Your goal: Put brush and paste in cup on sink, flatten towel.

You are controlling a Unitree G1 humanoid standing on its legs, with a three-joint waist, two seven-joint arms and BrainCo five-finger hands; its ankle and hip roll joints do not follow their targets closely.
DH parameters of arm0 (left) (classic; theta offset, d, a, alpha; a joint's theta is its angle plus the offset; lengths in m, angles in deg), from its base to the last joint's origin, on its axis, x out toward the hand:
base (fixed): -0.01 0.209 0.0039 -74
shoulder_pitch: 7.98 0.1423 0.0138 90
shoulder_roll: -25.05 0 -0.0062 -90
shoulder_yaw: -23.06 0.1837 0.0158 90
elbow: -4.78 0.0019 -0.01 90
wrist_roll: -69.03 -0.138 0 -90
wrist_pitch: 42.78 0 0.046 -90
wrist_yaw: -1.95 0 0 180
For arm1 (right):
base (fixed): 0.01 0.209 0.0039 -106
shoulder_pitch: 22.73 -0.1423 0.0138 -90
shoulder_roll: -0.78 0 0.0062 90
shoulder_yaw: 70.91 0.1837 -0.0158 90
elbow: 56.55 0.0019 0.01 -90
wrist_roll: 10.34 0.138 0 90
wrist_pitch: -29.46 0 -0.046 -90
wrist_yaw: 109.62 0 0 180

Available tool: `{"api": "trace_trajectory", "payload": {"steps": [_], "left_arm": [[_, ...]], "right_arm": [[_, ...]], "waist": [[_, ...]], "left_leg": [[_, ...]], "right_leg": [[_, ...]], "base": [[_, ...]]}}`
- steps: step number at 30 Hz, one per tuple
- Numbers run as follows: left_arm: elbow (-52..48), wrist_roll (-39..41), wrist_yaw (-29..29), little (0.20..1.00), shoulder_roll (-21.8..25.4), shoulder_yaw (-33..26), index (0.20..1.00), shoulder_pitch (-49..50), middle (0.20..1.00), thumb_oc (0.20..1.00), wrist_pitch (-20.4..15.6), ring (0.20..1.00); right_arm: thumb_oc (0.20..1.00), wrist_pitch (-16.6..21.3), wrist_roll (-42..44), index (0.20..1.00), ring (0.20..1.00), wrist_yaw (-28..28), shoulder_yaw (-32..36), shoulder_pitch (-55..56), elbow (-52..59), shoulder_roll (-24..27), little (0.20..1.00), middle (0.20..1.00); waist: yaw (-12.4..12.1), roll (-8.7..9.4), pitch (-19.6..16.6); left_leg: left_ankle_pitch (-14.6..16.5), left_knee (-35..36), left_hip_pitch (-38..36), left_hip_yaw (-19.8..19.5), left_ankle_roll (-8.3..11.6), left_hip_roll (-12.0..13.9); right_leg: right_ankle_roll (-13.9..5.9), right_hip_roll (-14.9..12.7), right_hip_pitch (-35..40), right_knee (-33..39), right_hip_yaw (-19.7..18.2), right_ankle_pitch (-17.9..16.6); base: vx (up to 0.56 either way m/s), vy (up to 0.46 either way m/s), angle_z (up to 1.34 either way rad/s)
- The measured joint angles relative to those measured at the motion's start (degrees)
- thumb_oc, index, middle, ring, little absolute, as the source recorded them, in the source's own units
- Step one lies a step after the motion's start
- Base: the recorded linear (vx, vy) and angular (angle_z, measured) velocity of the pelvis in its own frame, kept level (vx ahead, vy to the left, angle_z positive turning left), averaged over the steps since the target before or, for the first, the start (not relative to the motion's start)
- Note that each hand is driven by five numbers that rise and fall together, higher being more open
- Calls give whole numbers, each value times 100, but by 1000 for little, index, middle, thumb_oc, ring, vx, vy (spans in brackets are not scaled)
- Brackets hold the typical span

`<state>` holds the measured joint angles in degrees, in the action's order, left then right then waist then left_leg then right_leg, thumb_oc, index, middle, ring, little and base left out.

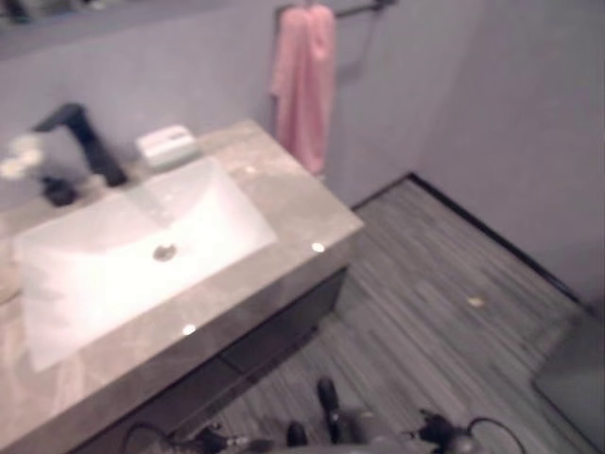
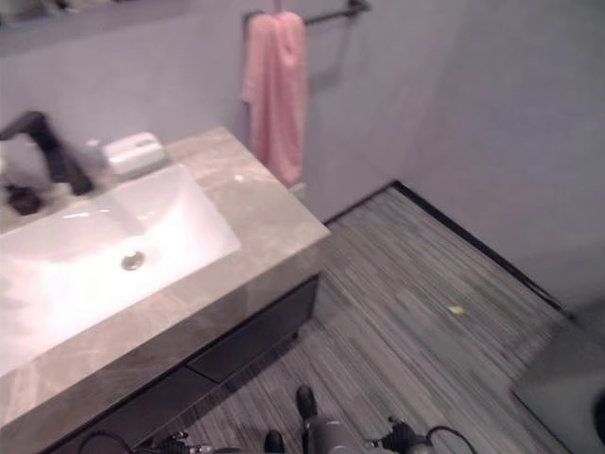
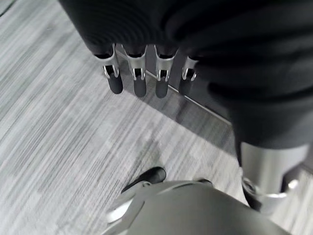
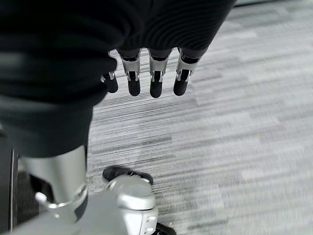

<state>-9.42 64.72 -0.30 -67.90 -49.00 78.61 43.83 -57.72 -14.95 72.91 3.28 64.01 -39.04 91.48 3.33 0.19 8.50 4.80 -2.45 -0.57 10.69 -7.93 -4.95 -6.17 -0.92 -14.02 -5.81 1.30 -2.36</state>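
Grey marble surface (image 1: pixel 284 203) with white rectangular sink (image 1: pixel 123 255) at nine o'clock, pink cloth towel (image 1: pixel 304 80) draped on wall bar at twelve, left hand (image 3: pixel 137 73) and right hand (image 4: pixel 151 78) both relaxed, empty, above striped grey floor (image 1: pixel 425 312).

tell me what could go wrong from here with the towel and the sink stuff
The pink towel hangs bunched on a bar high on the wall; a pull to flatten it might drag it off. Both the left hand and the right hand hang open over the floor, away from the counter, so any reach starts from far off. The objects by the black faucet are too blurred to identify, so a wrong pick is possible.
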Motion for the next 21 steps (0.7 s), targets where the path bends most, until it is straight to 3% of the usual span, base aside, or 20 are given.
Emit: {"api": "trace_trajectory", "payload": {"steps": [2, 5, 7, 8, 11, 12, 13, 14, 16, 21], "left_arm": [[-46, -149, 7, 1000, -20, 1, 1000, -140, 1000, 1000, 5, 1000], [-215, -286, -5, 1000, -2, 151, 1000, -157, 1000, 1000, -3, 1000], [-282, -347, -4, 1000, -21, 174, 1000, -160, 1000, 1000, -2, 1000], [-322, -348, -13, 1000, -25, 171, 1000, -86, 1000, 1000, 1, 1000], [-315, -352, -14, 1000, 10, 168, 1000, -33, 1000, 1000, 8, 1000], [-323, -363, -14, 1000, -11, 181, 1000, -82, 1000, 1000, 6, 1000], [-311, -412, -11, 1000, -34, 204, 1000, -49, 1000, 1000, 9, 1000], [-308, -446, -11, 1000, -33, 222, 1000, -25, 1000, 1000, 5, 1000], [-289, -538, -12, 1000, -48, 279, 1000, -33, 1000, 1000, -1, 1000], [-300, -570, -20, 1000, -151, 406, 1000, -167, 1000, 1000, -2, 1000]], "right_arm": [[1000, -20, 0, 1000, 1000, 9, 4, 240, -53, 9, 1000, 1000], [1000, -48, 1, 1000, 1000, 29, 41, 379, -51, -5, 1000, 1000], [1000, -48, 4, 1000, 1000, 47, 44, 351, -58, -6, 1000, 1000], [1000, -50, 5, 1000, 1000, 62, 47, 297, -58, -27, 1000, 1000], [1000, 4, 8, 1000, 1000, 80, 58, 255, 63, -54, 1000, 1000], [1000, 3, 13, 1000, 1000, 82, 64, 320, 68, -58, 1000, 1000], [1000, 4, 16, 1000, 1000, 87, 126, 353, 57, -54, 1000, 1000], [1000, 6, 16, 1000, 1000, 88, 151, 363, 57, -51, 1000, 1000], [1000, 12, 23, 1000, 1000, 92, 171, 447, 5, -18, 1000, 1000], [1000, 10, 28, 1000, 1000, 101, 170, 510, -81, 60, 1000, 1000]], "waist": [[94, 32, 40], [29, 50, 59], [15, 42, 62], [-55, 23, 42], [-23, 54, -3], [5, 66, -40], [-1, 37, -85], [-7, 34, -91], [-19, -2, -208], [24, -99, -341]], "left_leg": [[-39, 170, -170, 243, -4, 35], [-69, 296, -294, 513, 27, 62], [-95, 414, -316, 788, 69, 106], [-125, 530, -376, 1015, 142, 158], [-92, 562, -390, 1252, 258, 209], [-67, 567, -427, 1403, 333, 259], [-38, 555, -479, 1424, 390, 295], [-36, 545, -499, 1420, 393, 295], [-17, 496, -555, 1205, 423, 377], [83, 192, -551, 1011, 531, 516]], "right_leg": [[-150, -218, 201, -307, -3, 113], [-173, -271, 198, -983, 196, 322], [-109, -296, 219, -1221, 617, 517], [-59, -328, 227, -1277, 1050, 669], [-43, -338, 466, -940, 1348, 808], [32, -234, 564, -692, 1349, 832], [301, -118, 702, -432, 1206, 707], [366, -85, 754, -350, 1173, 651], [697, 97, 996, 56, 1018, 444], [785, 254, 1277, 445, 731, 321]], "base": [[-21, 4, -61], [-15, -55, -45], [63, -102, -75], [92, -132, -107], [90, -141, -57], [75, -89, -47], [81, -116, -39], [77, -129, -34], [115, -199, -35], [89, -187, -29]]}}
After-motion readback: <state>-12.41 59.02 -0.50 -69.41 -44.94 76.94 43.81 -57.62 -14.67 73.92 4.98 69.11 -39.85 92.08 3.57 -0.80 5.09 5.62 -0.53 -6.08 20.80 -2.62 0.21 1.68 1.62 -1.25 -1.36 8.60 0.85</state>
